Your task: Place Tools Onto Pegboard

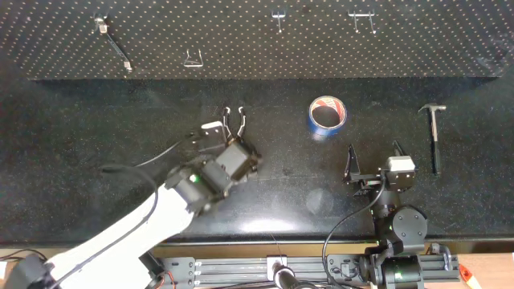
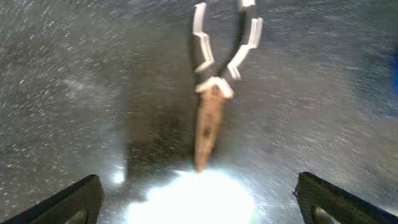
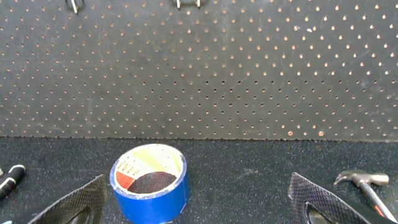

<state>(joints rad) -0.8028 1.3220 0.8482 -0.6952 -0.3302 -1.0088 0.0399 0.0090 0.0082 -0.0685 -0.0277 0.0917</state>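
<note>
- A white glare burns out the table between the left gripper's fingers, at the tip of the pliers.
- The pliers look smeared; a dark shadow lies alongside them, ahead of that gripper.
- Ahead of the right gripper, tape roll and pegboard are evenly lit.
- From above, a pale sheen lies beside the right gripper.

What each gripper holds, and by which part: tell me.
Nothing is held. The left gripper is open above the pliers, not touching them; the right gripper is open and empty.
</note>
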